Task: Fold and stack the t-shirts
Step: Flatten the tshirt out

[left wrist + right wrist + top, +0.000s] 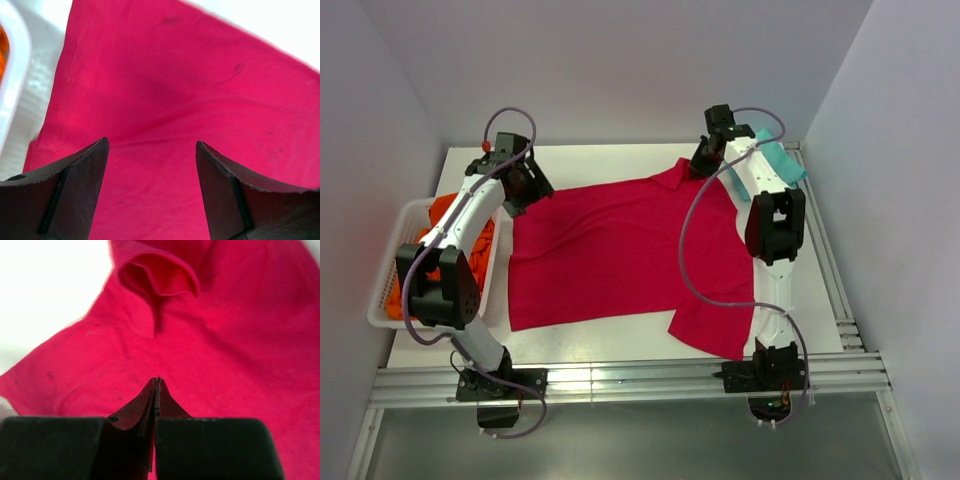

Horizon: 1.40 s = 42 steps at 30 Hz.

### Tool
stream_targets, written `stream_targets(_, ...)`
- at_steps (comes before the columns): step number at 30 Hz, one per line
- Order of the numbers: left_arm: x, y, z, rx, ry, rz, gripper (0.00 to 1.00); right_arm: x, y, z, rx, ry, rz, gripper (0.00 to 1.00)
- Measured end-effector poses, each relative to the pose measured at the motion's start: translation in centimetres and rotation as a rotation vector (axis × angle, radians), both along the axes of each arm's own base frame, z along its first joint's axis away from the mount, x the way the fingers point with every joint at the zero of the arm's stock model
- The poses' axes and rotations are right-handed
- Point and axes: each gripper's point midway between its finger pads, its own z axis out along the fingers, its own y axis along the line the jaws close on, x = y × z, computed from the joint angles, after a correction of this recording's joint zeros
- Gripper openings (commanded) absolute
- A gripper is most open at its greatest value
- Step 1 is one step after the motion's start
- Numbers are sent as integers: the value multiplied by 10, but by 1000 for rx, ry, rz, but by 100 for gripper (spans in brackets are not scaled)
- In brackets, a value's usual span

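Hiding teal t-shirt (788,165) partly: R arm (775,225). Basket (382,285): orange garments (442,209). L fingers (75,195) apart, R fingers (132,412) clenched, over red t-shirt (610,250).

Overhead view: bright, even, diffuse light with a cool tint; the pale walls (620,70) and the white surface (610,345) look slightly washed out. Glare streaks the silver metal rails (620,382) at the near edge. The crimson-red cloth t-shirt (610,250) carries only soft crease shadows, darker beside each arm.

Left wrist view: the surface blows out to pure white at upper right, the white slatted plastic basket (15,75) is a blur, and the left claw (151,145) looms dark and soft-edged.

Right wrist view: overexposed white at upper left; the shirt is soft, the right claw (157,381) in shadow.
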Motion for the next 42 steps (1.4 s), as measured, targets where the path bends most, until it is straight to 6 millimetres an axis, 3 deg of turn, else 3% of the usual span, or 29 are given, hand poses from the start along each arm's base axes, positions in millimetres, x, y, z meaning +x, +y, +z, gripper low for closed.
stream_targets(2,-6,1,-10,3,29,-2,75,-1,1,-14,-1,39,-5,0)
stream_targets(5,-13,2,-18,7,52,-3,75,-3,0,-18,-2,62,-12,0)
stream_targets(13,-23,3,-9,4,29,-4,75,0,0,-21,1,65,-40,0)
stream_targets(19,-38,6,-9,12,29,-16,75,5,0,-48,-3,101,-64,0)
stream_targets(24,-51,8,-14,18,42,-22,75,23,3,-65,9,88,-89,0)
stream_targets(35,-61,11,-11,31,35,-43,75,61,15,-52,110,-25,-168,0)
stream_targets(42,-67,12,-13,47,58,-60,76,90,22,-54,173,-95,-219,0)
